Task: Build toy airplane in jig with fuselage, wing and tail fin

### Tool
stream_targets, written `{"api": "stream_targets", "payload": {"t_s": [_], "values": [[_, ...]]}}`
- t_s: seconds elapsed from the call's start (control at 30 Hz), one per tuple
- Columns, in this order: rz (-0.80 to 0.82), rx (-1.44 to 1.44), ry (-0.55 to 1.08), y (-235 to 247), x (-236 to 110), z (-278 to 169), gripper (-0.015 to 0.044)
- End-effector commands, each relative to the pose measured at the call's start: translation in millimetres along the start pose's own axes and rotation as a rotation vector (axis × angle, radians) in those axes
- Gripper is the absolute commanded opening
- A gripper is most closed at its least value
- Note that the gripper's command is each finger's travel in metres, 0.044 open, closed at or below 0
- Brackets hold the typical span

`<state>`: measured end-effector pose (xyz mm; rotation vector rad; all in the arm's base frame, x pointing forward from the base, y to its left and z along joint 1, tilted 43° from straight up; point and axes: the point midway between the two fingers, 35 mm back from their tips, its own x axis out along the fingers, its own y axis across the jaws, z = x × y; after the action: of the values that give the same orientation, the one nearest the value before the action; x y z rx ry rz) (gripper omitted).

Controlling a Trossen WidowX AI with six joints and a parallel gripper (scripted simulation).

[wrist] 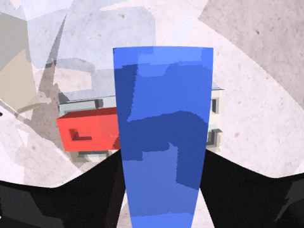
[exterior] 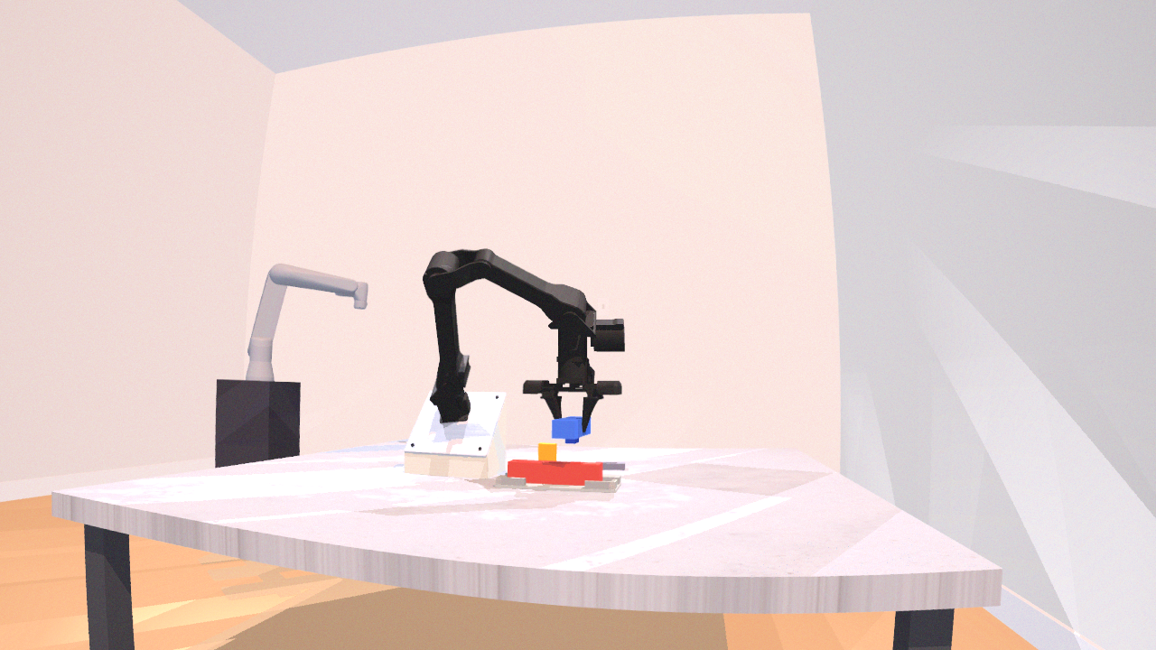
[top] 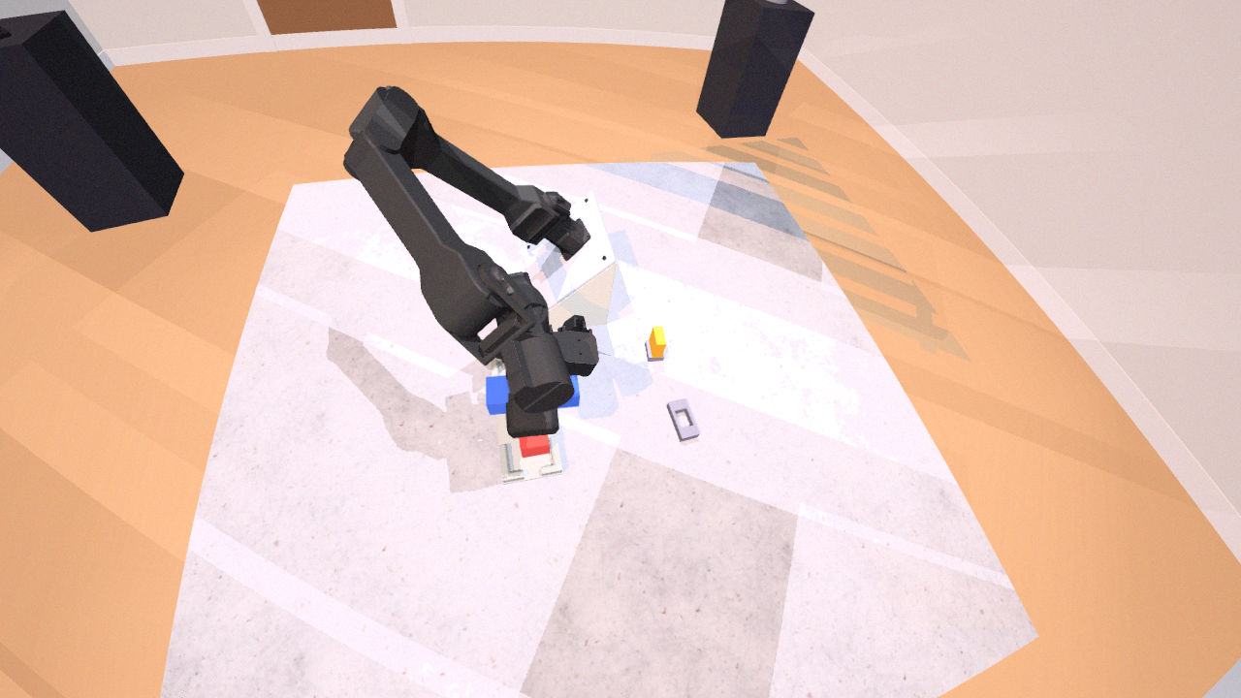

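Observation:
The red fuselage [top: 533,446] [exterior: 554,470] [wrist: 86,133] lies flat in the white cradle [top: 521,473] [exterior: 601,485] [wrist: 216,106]. My gripper [exterior: 571,420] [wrist: 161,151] is shut on the blue wing [top: 496,392] [exterior: 568,428] [wrist: 164,131]. It holds the wing crosswise a short way above the fuselage, not touching it. The wing hides the middle of the fuselage in the wrist view. One socket near the fuselage's end shows there. The orange tail fin [top: 657,339] [exterior: 547,450] stands upright on its small grey stand, to the right of the cradle in the top view.
An empty grey holder [top: 683,420] lies right of the cradle. The arm's white wedge base [top: 598,260] [exterior: 456,441] stands behind the cradle. Dark pillars [top: 78,121] [top: 752,65] stand beyond the table. A grey arm [exterior: 283,307] on a black pedestal [exterior: 256,420] is at the far left.

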<state>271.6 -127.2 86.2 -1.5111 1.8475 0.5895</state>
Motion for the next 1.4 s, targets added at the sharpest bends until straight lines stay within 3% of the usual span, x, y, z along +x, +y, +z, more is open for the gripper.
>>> {"api": "stream_targets", "payload": {"t_s": [0.0, 0.27, 0.83, 1.37], "values": [[0.002, -0.061, 0.011, 6.2, 2.9, -8.7, 0.0000], [0.002, -0.061, 0.011, 6.1, 3.0, -8.7, 0.0195], [0.002, -0.061, 0.011, 5.9, 3.3, -9.8, 0.0195], [0.002, -0.061, 0.011, 5.3, 28.1, -10.0, 0.0195]]}}
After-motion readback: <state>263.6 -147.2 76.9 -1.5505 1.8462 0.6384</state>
